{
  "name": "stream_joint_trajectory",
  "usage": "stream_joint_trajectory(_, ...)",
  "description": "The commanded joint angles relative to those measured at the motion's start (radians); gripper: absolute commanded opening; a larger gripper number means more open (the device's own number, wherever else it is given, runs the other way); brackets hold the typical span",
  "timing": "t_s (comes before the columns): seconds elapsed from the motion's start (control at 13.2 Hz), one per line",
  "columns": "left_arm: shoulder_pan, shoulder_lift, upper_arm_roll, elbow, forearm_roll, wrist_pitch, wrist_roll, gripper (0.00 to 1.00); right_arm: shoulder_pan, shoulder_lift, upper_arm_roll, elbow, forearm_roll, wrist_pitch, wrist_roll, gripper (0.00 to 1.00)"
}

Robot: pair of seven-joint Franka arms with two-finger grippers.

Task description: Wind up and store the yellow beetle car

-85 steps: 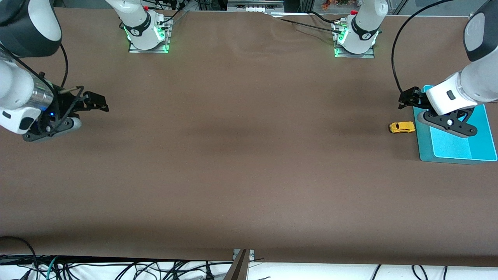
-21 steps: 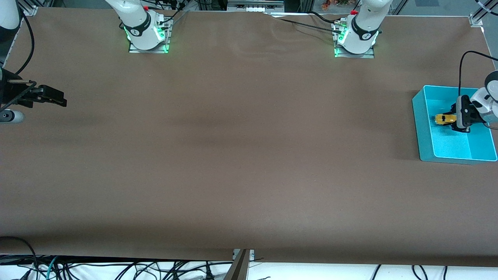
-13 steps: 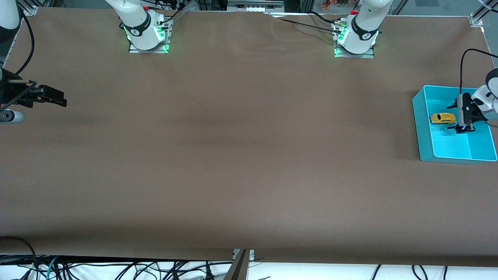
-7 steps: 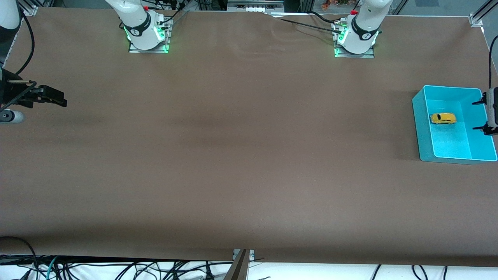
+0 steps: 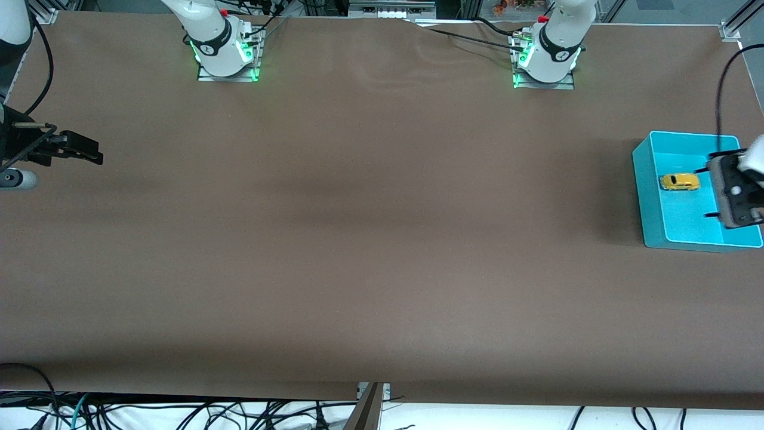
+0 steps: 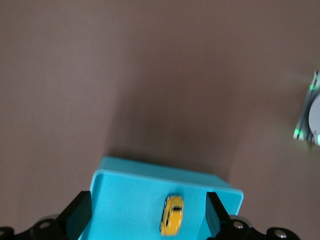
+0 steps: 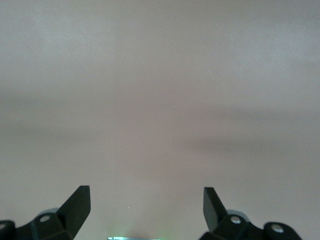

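The left gripper (image 5: 711,192) hung over the turquoise bin (image 5: 650,203) with fingers spread, holding nothing. In that bin lay the yellow beetle car (image 5: 679,182) — at the left arm's end of the table. The right gripper (image 7: 146,205) waited at the right arm's end — spread too.

A turquoise bin (image 5: 650,197), open-topped and rectangular with a lighter blue inside, stands on the brown tabletop (image 5: 370,239) close to the edge at the left arm's end, about midway between the edge along the bases and the edge nearest the front camera. A tangle of black cables (image 5: 179,412) lies on the white floor below the tabletop's edge nearest that camera.
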Motion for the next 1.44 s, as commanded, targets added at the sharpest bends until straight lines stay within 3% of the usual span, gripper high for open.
stream_joint_trajectory(0.0, -0.078, 0.019, 0.006, 0.05, -0.063, -0.034, -0.222, 1.0, 0.0, 0.002, 0.0, 0.013, 0.013, -0.002, 0.005, 1.0)
stream_joint_trajectory(0.15, -0.133, 0.004, 0.024, 0.049, -0.092, -0.033, -0.313, 1.0, 0.0, 0.002, 0.0, 0.013, 0.013, -0.002, 0.005, 1.0)
stream_joint_trajectory(0.38, -0.328, -0.104, 0.229, 0.014, -0.198, -0.023, -0.47, 1.0, 0.0, 0.002, 0.0, 0.013, 0.013, -0.002, 0.005, 1.0)
stream_joint_trajectory(0.53, -0.425, -0.203, 0.321, -0.079, -0.237, 0.047, -0.649, 1.0, -0.001, 0.001, 0.0, 0.013, 0.013, -0.002, 0.005, 1.0)
stream_joint_trajectory(0.83, -0.529, -0.384, 0.4, -0.261, -0.238, 0.18, -1.071, 1.0, 0.0, 0.002, 0.0, 0.013, 0.013, -0.002, 0.005, 1.0)
stream_joint_trajectory(0.98, -0.633, -0.465, 0.488, -0.337, -0.235, 0.217, -1.253, 1.0, 0.0, 0.002, 0.0, 0.013, 0.013, -0.002, 0.005, 1.0)
stream_joint_trajectory(1.13, -0.621, -0.468, 0.5, -0.339, -0.237, 0.213, -1.358, 1.0, 0.0, 0.002, 0.0, 0.013, 0.013, -0.002, 0.005, 1.0)
stream_joint_trajectory(1.36, -0.568, -0.455, 0.494, -0.33, -0.238, 0.21, -1.358, 1.0, 0.0, 0.002, 0.0, 0.013, 0.013, -0.002, 0.005, 1.0)
